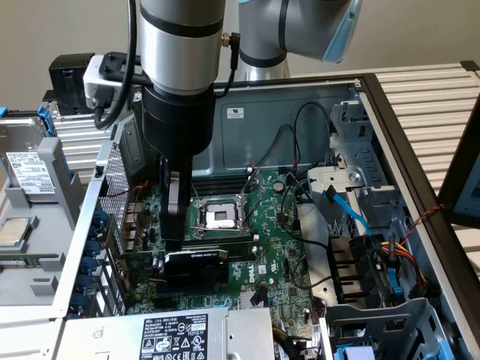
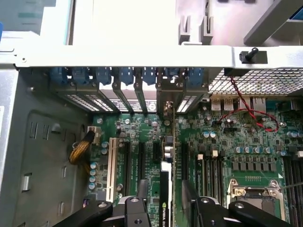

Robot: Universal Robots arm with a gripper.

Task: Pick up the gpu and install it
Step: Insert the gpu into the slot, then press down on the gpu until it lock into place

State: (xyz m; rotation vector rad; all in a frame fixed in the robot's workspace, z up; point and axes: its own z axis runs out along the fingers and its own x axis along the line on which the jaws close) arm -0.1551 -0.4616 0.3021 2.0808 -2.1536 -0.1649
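Open computer case (image 1: 390, 112) lying on its side, motherboard (image 1: 262, 247) facing up. The hand (image 1: 173, 244) reaches straight down into the case, just beside the bare processor socket (image 1: 221, 217), on the side nearer the exterior view's left. The gpu (image 1: 196, 264) stands on edge directly beneath the fingertips, black shroud with its small green logo facing the exterior camera, long edge running along the board and its lower edge down at the slot. In the wrist view the card is seen edge-on as a thin green and black strip (image 2: 166, 198) between the two dark fingers (image 2: 142, 194), running toward the row of blue slot latches (image 2: 125, 75) at the rear panel; its end bracket lines up with one of those openings, which is likely why it stands vertical and parallel to the expansion slots (image 2: 128, 165). Fingers sit spread wider than the card, with a gap on each side of the gpu; they look open and free of it rather than clamped. Whether the card edge is fully seated in its slot cannot be told. Cables (image 1: 360, 217) and drive bays lie well apart toward the exterior view's right.
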